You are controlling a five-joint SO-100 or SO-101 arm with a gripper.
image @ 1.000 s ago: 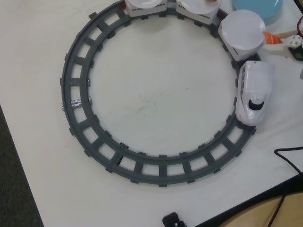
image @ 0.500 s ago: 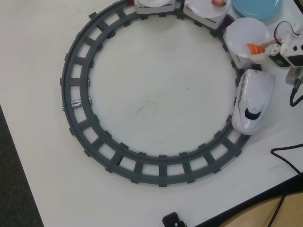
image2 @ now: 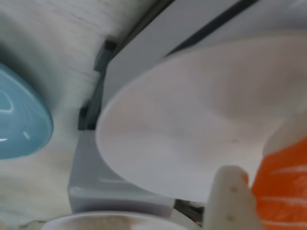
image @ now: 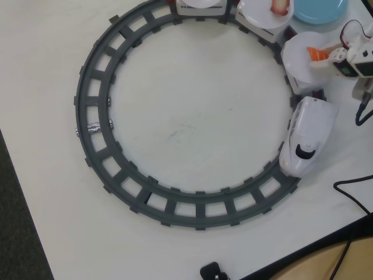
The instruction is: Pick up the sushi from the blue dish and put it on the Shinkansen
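Observation:
The salmon sushi (image: 315, 53), orange with white stripes, is between my gripper's jaws (image: 320, 56) just over a white plate (image: 300, 61) on a Shinkansen car. In the wrist view the sushi (image2: 285, 187) fills the lower right, with one pale finger (image2: 230, 201) pressed against its left side and my gripper (image2: 268, 191) shut on it above the white plate (image2: 182, 134). The blue dish (image: 319, 10) sits at the top right, and it also shows at the left of the wrist view (image2: 19, 115). The white Shinkansen nose (image: 306, 137) stands on the track at the right.
A grey circular track (image: 93, 99) rings the table's middle. Another white plate (image: 259, 14) on a rear car carries a second sushi (image: 280, 4). A third plate (image: 201, 3) is at the top edge. Black cables (image: 355, 189) lie at the right, near the table's edge.

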